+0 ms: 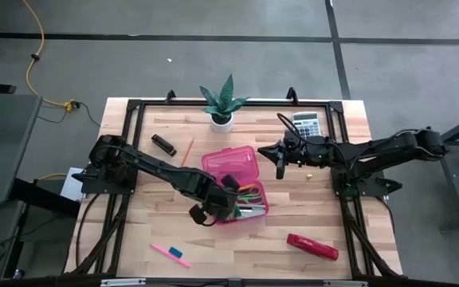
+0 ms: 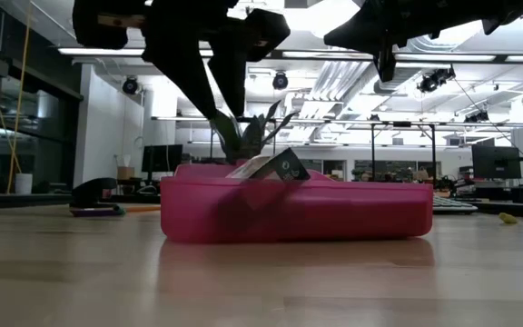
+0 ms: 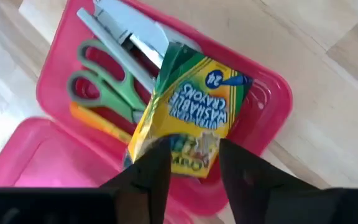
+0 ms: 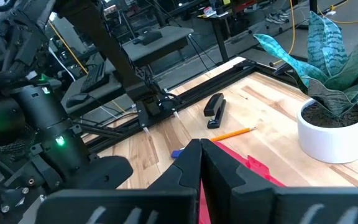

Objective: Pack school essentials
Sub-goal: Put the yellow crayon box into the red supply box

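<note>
Left gripper (image 3: 194, 163) hovering spread over crayon box (image 3: 191, 106), box leaning in pink case (image 1: 237, 179).
Left wrist view showing one pair of scissors (image 3: 104, 84) inside; right gripper (image 1: 280, 163) waiting, pressed together.

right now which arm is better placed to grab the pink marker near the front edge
Left. The left gripper hangs open over the pink case, nearer the pink marker; the right gripper waits shut across the case.
</note>
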Controlling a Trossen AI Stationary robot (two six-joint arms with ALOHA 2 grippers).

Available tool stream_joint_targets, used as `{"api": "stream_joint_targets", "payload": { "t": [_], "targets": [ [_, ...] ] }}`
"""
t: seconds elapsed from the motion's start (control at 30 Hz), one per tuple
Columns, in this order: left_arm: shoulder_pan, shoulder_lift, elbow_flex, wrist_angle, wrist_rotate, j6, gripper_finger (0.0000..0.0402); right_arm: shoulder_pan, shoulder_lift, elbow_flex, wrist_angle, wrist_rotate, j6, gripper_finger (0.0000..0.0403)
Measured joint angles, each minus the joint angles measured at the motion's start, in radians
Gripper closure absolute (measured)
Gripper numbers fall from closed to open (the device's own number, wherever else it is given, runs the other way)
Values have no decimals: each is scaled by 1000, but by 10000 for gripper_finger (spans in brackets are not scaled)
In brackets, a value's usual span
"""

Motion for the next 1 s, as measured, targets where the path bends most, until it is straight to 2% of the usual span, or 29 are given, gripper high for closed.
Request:
{"api": "stream_joint_targets", "payload": {
  "t": [0.17,0.33,0.5,0.77,0.87,1.0],
  "targets": [
    [13,-70,37,-60,-56,-116,271,0,0,0,-33,-67,93,402],
    [65,-233,16,-22,-27,-335,314,24,30,1,-91,-135,120,402],
    [78,-438,-118,219,-15,-466,390,71,100,0,-85,-192,146,402],
    [64,-736,-472,754,-120,-621,399,152,291,62,-106,-258,179,403],
    [64,-816,-567,867,-171,-660,401,168,393,122,-125,-308,170,403],
    [65,-879,-628,901,-233,-700,401,178,535,205,-165,-363,137,403]
  ]
}}
